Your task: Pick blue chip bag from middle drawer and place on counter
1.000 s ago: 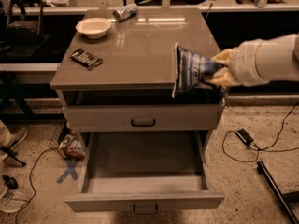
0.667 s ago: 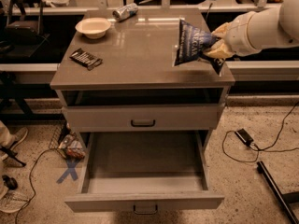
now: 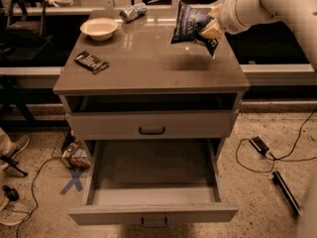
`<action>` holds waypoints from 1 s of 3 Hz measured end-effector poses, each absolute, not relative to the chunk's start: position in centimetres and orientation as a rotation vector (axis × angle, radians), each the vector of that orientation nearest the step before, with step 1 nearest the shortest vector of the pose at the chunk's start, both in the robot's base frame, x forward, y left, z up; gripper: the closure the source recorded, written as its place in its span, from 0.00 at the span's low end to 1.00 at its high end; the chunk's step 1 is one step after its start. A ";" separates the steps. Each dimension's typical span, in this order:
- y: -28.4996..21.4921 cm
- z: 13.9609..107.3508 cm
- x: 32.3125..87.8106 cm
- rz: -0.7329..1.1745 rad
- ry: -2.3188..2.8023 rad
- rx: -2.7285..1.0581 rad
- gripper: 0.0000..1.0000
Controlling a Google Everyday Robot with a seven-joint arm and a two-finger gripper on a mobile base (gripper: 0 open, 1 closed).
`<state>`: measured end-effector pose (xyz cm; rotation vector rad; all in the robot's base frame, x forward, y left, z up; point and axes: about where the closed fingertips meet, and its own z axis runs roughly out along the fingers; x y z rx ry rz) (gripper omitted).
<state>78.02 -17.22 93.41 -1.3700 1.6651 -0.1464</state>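
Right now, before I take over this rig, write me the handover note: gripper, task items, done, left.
Gripper: shut on the blue chip bag, held in the air above the right rear of the counter.
Middle drawer: pulled open, bare grey inside.
Done: bag is out of the drawer.
Left: lower it onto the counter, then release.

I'm working in a robot lab, not a home: a blue tape X (image 3: 74, 181) marks the speckled floor (image 3: 257, 197) at near left, and loose cables (image 3: 293, 144) and a power brick (image 3: 259, 145) lie at right (a long bench (image 3: 280, 72) runs behind). My gripper (image 3: 210, 29) clamps the blue chip bag (image 3: 188, 23) above the far right of the counter (image 3: 148, 63).
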 end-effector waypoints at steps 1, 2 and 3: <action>-15.1 92.5 82.0 -0.081 1.679 -1.358 0.82; -13.2 91.6 84.3 -0.026 1.684 -1.360 0.58; -13.2 91.9 84.8 -0.024 1.677 -1.353 0.33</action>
